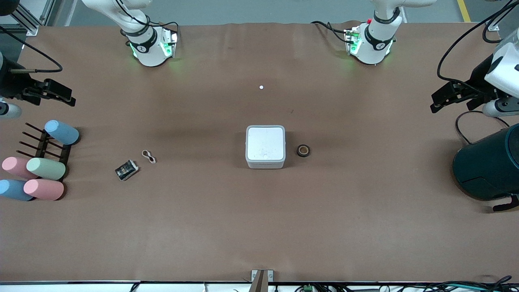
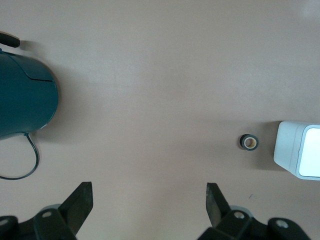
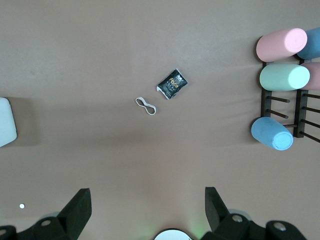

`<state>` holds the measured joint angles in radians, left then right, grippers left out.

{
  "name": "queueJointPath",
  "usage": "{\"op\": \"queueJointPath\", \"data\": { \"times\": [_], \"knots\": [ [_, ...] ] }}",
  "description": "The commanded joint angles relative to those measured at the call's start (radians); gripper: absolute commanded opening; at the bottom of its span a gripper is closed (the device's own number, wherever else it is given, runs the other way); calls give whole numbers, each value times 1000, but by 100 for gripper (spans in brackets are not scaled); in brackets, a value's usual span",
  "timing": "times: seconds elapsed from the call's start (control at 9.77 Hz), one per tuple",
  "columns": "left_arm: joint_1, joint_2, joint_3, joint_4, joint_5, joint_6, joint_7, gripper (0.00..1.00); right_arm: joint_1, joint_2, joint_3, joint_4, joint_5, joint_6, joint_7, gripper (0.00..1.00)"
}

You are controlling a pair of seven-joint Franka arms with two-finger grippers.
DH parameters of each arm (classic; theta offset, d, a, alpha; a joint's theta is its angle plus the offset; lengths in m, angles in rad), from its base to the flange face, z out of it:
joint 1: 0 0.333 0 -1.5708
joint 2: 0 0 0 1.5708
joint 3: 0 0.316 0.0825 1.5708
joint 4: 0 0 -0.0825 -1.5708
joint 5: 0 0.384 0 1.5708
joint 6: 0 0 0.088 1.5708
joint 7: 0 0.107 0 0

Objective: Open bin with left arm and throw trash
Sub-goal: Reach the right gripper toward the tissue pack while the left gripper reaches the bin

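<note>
Snack packet (image 1: 126, 170) and white band (image 1: 148, 156), frame lower left; bin (image 1: 265, 146), centre, lid down; tape roll (image 1: 303, 151) just beside it.

Left gripper (image 1: 440, 102), right edge, jaws released; right gripper (image 1: 67, 96), left edge, likewise.

Nothing started; next, left arm lifts lid.

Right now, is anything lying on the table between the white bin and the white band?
No. In the front view the stretch of brown table between the bin and the band is bare.
</note>
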<state>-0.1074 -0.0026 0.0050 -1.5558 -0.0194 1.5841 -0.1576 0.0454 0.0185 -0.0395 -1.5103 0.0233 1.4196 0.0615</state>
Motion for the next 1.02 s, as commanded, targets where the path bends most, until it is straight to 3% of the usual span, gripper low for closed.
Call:
{"op": "queueJointPath", "data": {
  "times": [0.0,0.31,0.41,0.51,0.61,0.82,0.92],
  "knots": [
    [9,3,3,-1,19,7,29,100,-6,-5,0,-1,12,-10,0,100],
    [-27,30,-22,-3,13,-22,33,100,-6,14,0,-59,13,46,3,100],
    [-46,68,-43,2,7,-24,35,89,-13,32,0,-155,13,168,4,100],
    [-64,120,-89,17,-7,9,49,50,-47,52,0,-270,13,320,4,100],
    [-77,207,-149,69,-36,66,49,22,-58,95,0,-347,13,447,4,100],
    [-128,393,-262,144,-37,254,38,1,-74,223,0,-406,13,599,6,100],
    [-183,486,-273,164,-39,390,39,0,-87,291,0,-410,18,643,7,100]
  ]
}}
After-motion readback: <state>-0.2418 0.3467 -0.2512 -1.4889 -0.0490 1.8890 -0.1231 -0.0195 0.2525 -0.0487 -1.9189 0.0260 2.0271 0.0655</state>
